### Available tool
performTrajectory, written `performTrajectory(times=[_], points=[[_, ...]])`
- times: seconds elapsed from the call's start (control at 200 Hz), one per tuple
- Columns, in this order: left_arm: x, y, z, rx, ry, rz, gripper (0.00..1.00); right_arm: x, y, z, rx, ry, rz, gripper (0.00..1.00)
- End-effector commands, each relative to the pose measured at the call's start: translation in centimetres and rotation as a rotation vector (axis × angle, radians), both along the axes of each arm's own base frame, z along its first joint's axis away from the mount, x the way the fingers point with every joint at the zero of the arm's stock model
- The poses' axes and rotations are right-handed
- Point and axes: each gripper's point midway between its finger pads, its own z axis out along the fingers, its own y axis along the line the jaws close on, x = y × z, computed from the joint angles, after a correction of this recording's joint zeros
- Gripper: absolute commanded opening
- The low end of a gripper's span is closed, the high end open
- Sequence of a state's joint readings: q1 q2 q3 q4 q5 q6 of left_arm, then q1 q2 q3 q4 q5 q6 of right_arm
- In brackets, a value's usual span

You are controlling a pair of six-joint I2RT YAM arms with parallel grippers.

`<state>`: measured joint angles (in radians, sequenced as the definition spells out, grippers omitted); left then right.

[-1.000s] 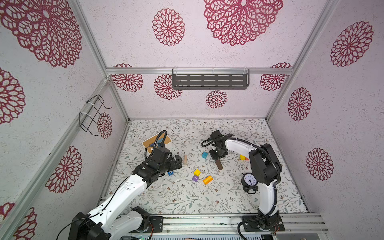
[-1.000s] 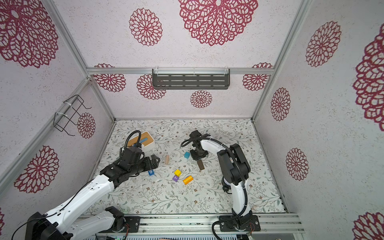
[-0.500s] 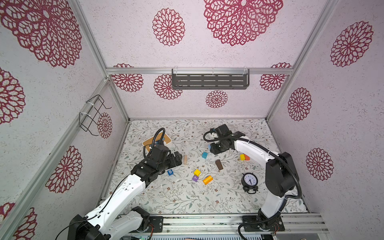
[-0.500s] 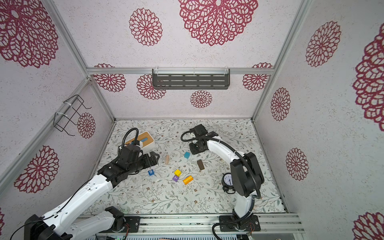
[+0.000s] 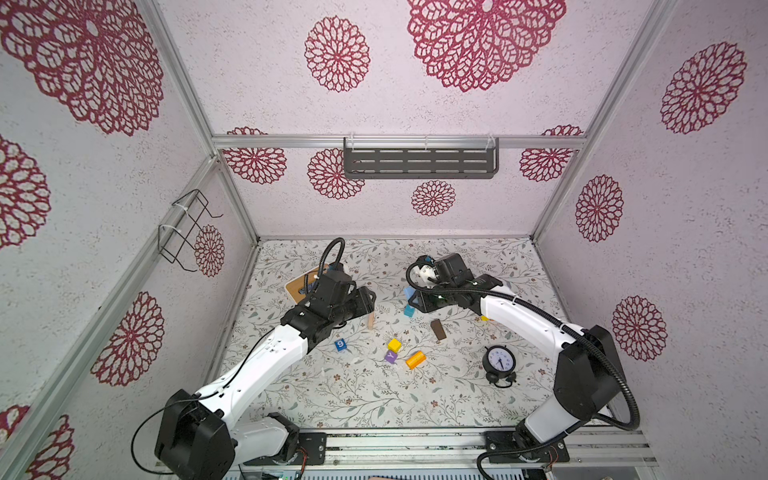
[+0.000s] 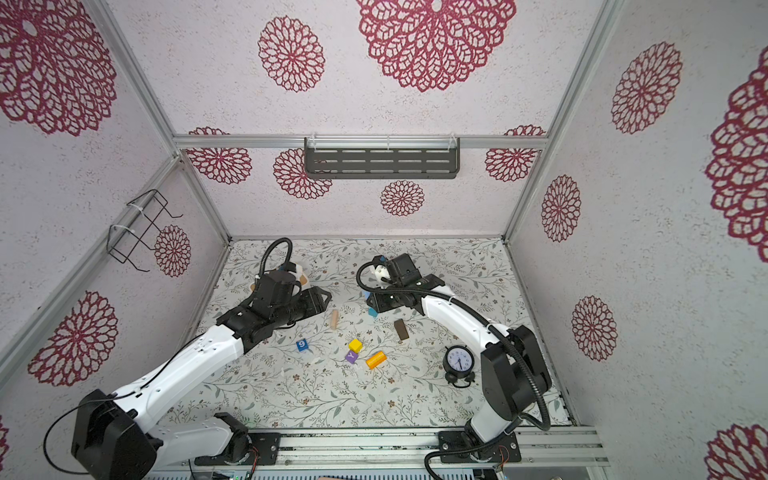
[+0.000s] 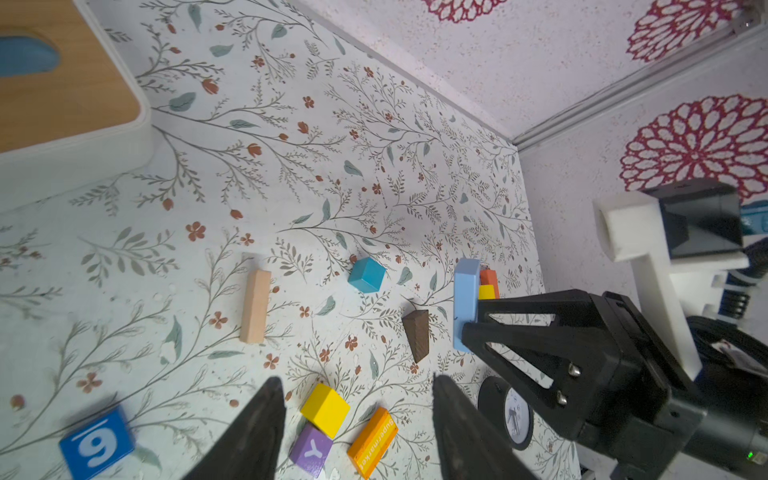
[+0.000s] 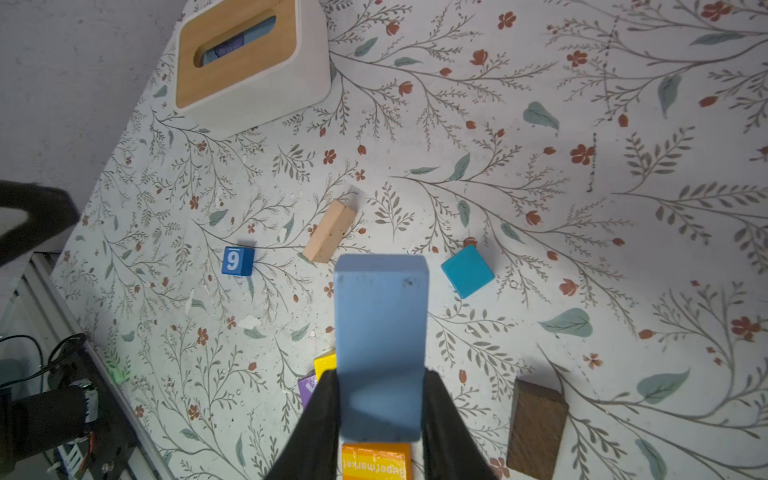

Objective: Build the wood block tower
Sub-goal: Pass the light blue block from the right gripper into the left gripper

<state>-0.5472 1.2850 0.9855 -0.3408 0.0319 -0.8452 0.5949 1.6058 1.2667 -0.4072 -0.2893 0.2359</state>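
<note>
Right gripper (image 8: 380, 386) clamps the light blue plank (image 8: 380, 324) by its end, ready for stacking; left gripper (image 7: 357, 380) gapes half-open, empty, yellow cube (image 7: 325, 409) ahead.

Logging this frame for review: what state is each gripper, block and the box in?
Left gripper: open, empty.
Right gripper: shut on light blue block.
Tan bar: lying flat.
Brown bar: lying flat.
Teal cube: loose, unstacked.
"9" cube: loose, unstacked.
Yellow cube: unstacked.
"Y" cube: unstacked.
Orange block: lying flat.
Box: lid on.
</note>
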Motion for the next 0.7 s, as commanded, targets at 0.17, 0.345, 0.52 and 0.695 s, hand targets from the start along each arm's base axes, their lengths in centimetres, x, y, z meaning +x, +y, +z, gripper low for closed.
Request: performTrajectory(times=[0.17, 0.345, 0.52, 0.695], points=[[2.1, -3.8, 0.4, -0.069, -0.027, -0.051, 0.45, -0.4, 1.8, 3.3, 0.135, -0.062, 0.025, 0.21], [2.8, -5.3, 0.2, -0.103, -0.023, -0.077, 0.45, -0.5, 2.3, 3.6, 0.163, -0.071, 0.034, 0.21], [3.3, -6.3, 0.4, -0.14, -0.03, -0.09, 0.5, -0.5, 2.8, 3.7, 0.187, -0.072, 0.054, 0.21], [3.7, -7.5, 0.5, -0.171, -0.032, -0.116, 0.45, -0.9, 3.8, 4.3, 0.241, -0.069, 0.096, 0.21]])
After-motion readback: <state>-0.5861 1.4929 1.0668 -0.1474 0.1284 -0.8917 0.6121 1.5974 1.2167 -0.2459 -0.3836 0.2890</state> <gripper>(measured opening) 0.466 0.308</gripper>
